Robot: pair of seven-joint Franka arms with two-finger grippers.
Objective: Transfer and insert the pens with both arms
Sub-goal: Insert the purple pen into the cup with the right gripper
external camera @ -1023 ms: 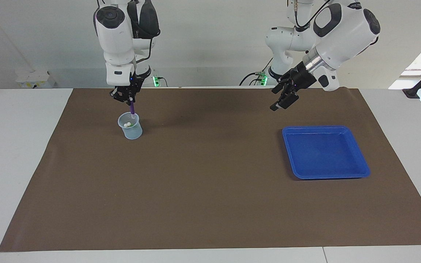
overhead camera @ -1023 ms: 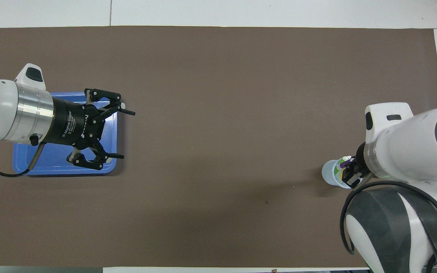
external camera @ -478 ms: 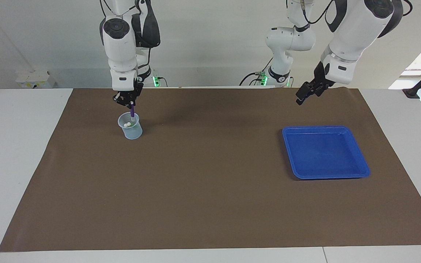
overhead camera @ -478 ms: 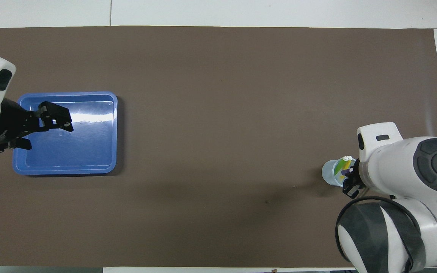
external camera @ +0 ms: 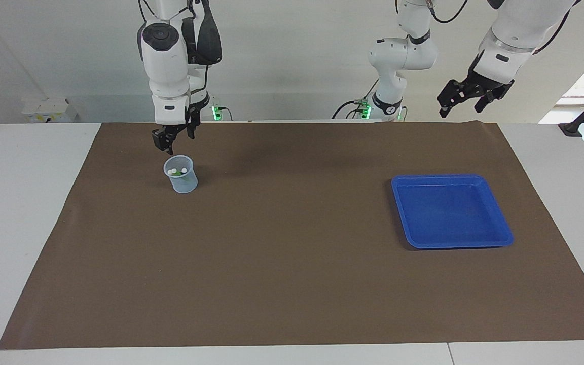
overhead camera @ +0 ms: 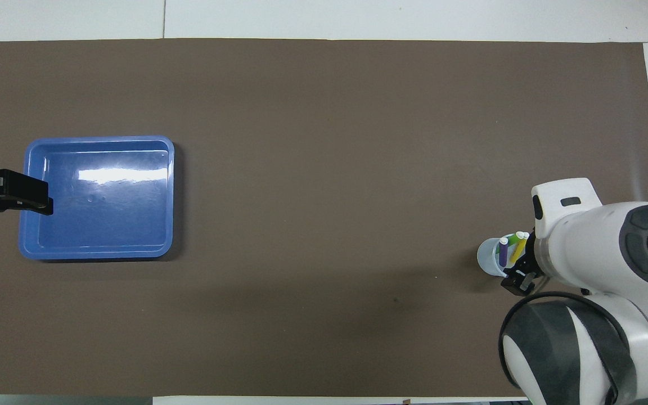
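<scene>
Overhead view: three pens standing in the clear cup [overhead camera: 493,257], pale ends up — purple pen [overhead camera: 503,251], yellow pen [overhead camera: 517,245], and a green pen [overhead camera: 511,247] between them, its colour plainly readable. Cup resting on the brown mat [overhead camera: 324,169], near the mat's edge closest to the robots, toward the right arm's end of the table. Right gripper [external camera: 172,138] hanging just above the cup, slightly to the robots' side of it, fingers spread apart and holding nothing, clear of the pens. Blue tray [external camera: 505,238] lying on the mat well apart from the cup, toward the left arm's end of the table, nothing in it. Left gripper [external camera: 469,99] raised high, waiting, over the mat's edge at the tray's end of the table, well apart from the cup, fingers wide apart and empty.
</scene>
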